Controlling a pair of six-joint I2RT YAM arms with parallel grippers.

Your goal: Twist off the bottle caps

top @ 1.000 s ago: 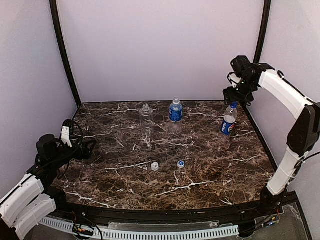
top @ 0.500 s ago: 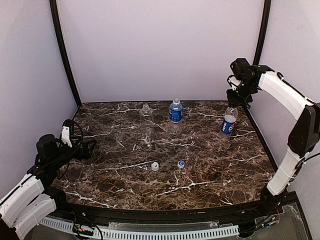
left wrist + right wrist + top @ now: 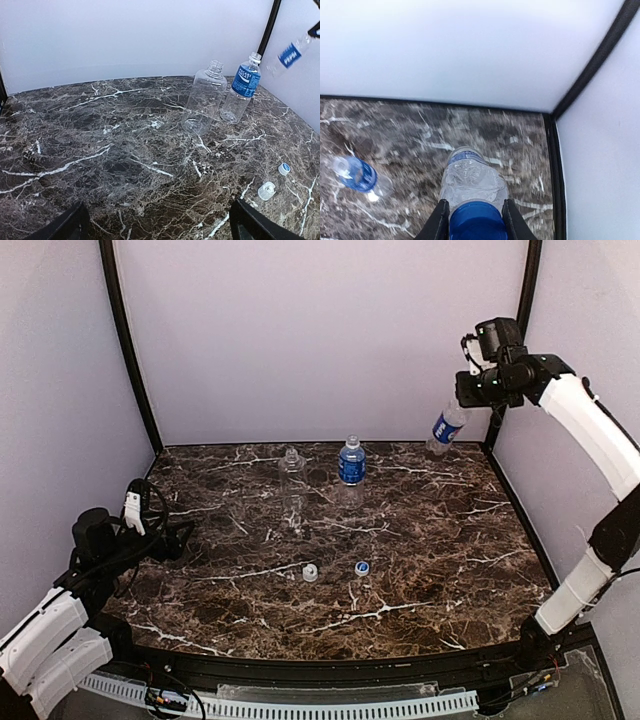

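**A:** Far right corner, high up: the right gripper [image 3: 464, 405] is pinched in narrow on the Pepsi cap [image 3: 475, 222], a round blue plastic cap squeezed between two dark fingers [image 3: 440, 222].

**B:** And the Pepsi bottle [image 3: 447, 428] hangs from that cap, off the table and tilted, base pointing down and to the left. It's clear, dimpled plastic with a blue wrap label.

**A:** Below is the marble table [image 3: 420, 570], glossy dark brown shot through with white veins. Two bottles stand upright near the back wall. The unlabelled bottle [image 3: 292, 475] is fully see-through, and its threaded neck is open with no cap.

**B:** Just to its right is the blue-label bottle [image 3: 351, 462], close but not touching. I can't tell whether its top is capped.

**A:** Nearer the front centre lie two tiny loose discs, the white cap [image 3: 310, 573] and the loose blue cap [image 3: 362, 567]. They sit side by side, slightly apart.

**B:** The left gripper [image 3: 175, 538] sits low at the left edge, jaws spread wide with nothing between them. Its wrist view shows only bare marble between the black fingertips.
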